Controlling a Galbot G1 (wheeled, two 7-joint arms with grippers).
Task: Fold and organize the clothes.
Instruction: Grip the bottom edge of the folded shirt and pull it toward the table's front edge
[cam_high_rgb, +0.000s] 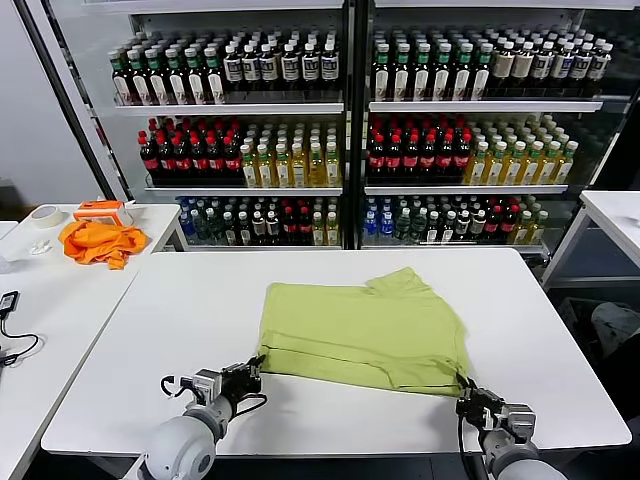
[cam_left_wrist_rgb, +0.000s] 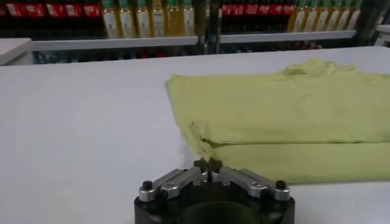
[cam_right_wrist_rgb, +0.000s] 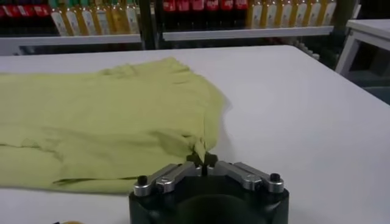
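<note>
One lime T-shirt lies partly folded on the white surface in front of the robot, its near edge doubled over so two layers show along the front, and a bunched bit, maybe the collar or a sleeve, at the far side. Two grippers are at work, one at each near corner. The left gripper sits low at the shirt's near-left corner with its fingers pinched together on a small tuft of the fabric; the left wrist view shows the cloth drawn up into a little peak right at the tips. The right gripper does the same at the near-right corner, its fingers closed on the hem there, with the fabric puckered toward them. One bright orange garment lies crumpled on a second surface to the robot's left, with a roll of tape nearby. Behind everything stand two glass-fronted coolers, each with three shelves of bottles.
</note>
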